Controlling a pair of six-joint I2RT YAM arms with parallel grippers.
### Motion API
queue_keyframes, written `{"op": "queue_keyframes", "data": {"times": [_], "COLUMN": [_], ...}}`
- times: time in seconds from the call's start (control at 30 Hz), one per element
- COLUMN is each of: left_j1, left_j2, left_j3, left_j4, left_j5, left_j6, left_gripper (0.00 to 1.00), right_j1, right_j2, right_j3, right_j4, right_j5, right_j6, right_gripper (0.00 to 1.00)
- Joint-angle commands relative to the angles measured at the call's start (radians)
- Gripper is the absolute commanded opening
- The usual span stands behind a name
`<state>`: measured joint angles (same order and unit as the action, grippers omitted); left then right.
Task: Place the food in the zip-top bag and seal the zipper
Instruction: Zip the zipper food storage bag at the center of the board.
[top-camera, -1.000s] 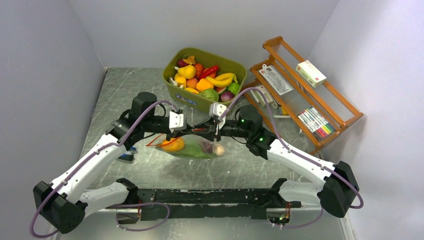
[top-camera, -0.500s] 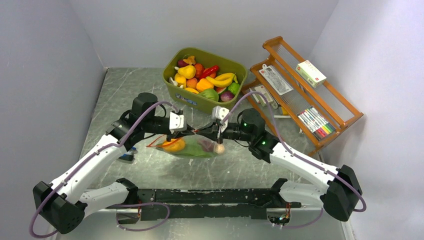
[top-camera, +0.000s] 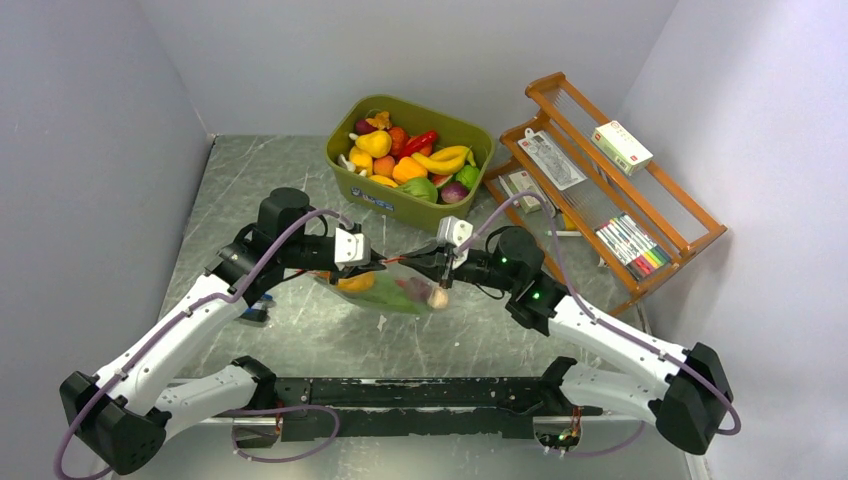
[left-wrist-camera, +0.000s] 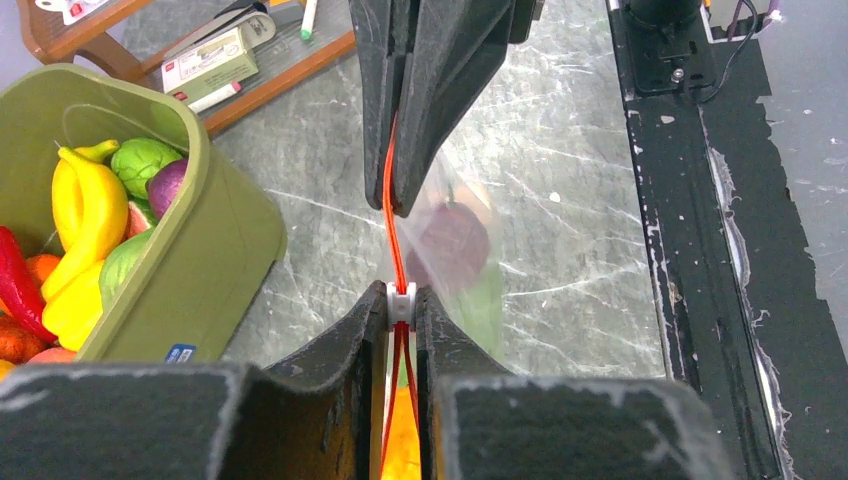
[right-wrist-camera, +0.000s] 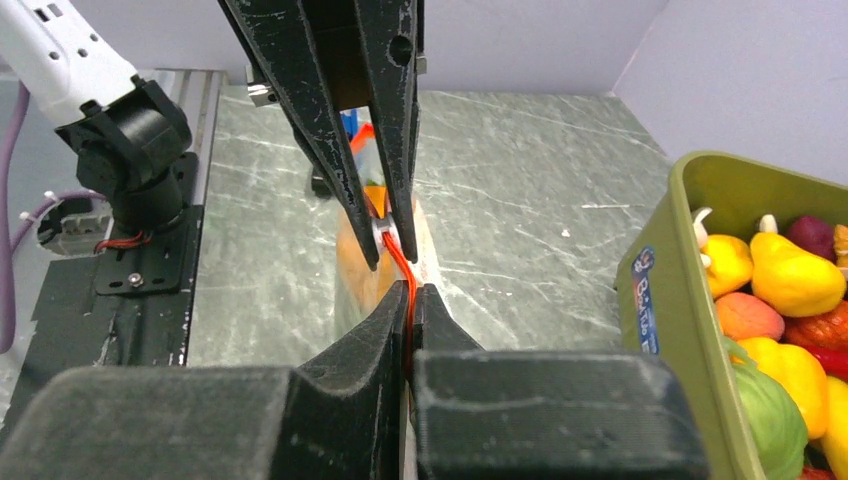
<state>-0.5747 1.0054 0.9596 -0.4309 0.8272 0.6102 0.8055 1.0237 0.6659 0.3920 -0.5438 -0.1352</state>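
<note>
Red-orange zipper (left-wrist-camera: 392, 215) sits pinched by our left gripper (left-wrist-camera: 401, 302) and right gripper (right-wrist-camera: 411, 298) (both clamped tight). If we pull unevenly, the loaded zip-top bag (top-camera: 400, 296) may slip free unsealed.

1. Table (top-camera: 250, 180): a grey-green, marble-veined top with pale walls on three sides.
2. Tub (top-camera: 400, 207): olive green, standing on the table at 12 o'clock, heaped with toy fruit and vegetables.
3. Rack (top-camera: 600, 185): wooden, at 2 o'clock against the right edge, just beside the tub, with packets and pens on its shelves.
4. Plate (top-camera: 420, 392): a black strip across the near edge at 6 o'clock, carrying both arm bases.
5. A small blue and black thing (top-camera: 253, 310) lies at 9 o'clock, partly hidden under the left arm.
6. Bag (top-camera: 400, 292): at the centre; whether its lower edge touches the table cannot be told.
</note>
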Motion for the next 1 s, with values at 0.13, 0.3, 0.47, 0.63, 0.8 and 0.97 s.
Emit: {"op": "queue_keyframes", "data": {"times": [0.13, 0.3, 0.47, 0.63, 0.8, 0.97], "left_j1": [0.003, 0.003, 0.003, 0.003, 0.003, 0.003], "left_j2": [-0.013, -0.023, -0.025, -0.023, -0.034, -0.047], "left_j3": [0.017, 0.016, 0.037, 0.089, 0.115, 0.109], "left_j4": [-0.076, -0.089, -0.117, -0.176, -0.207, -0.223], "left_j5": [-0.042, -0.065, -0.084, -0.13, -0.153, -0.171], "left_j6": [0.029, 0.023, 0.03, 0.054, 0.06, 0.06], "left_gripper": [0.07, 0.07, 0.07, 0.07, 0.07, 0.07], "right_j1": [-0.012, -0.025, -0.037, -0.066, -0.097, -0.138], "right_j2": [-0.082, -0.121, -0.144, -0.143, -0.147, -0.135], "right_j3": [-0.01, -0.025, -0.022, -0.017, -0.055, -0.074], "right_j4": [0.012, -0.001, -0.024, -0.033, 0.018, 0.031], "right_j5": [0.102, 0.125, 0.162, 0.197, 0.193, 0.189], "right_j6": [-0.043, -0.041, -0.042, -0.007, 0.071, 0.122], "right_gripper": [0.0, 0.0, 0.0, 0.0, 0.0, 0.0]}}
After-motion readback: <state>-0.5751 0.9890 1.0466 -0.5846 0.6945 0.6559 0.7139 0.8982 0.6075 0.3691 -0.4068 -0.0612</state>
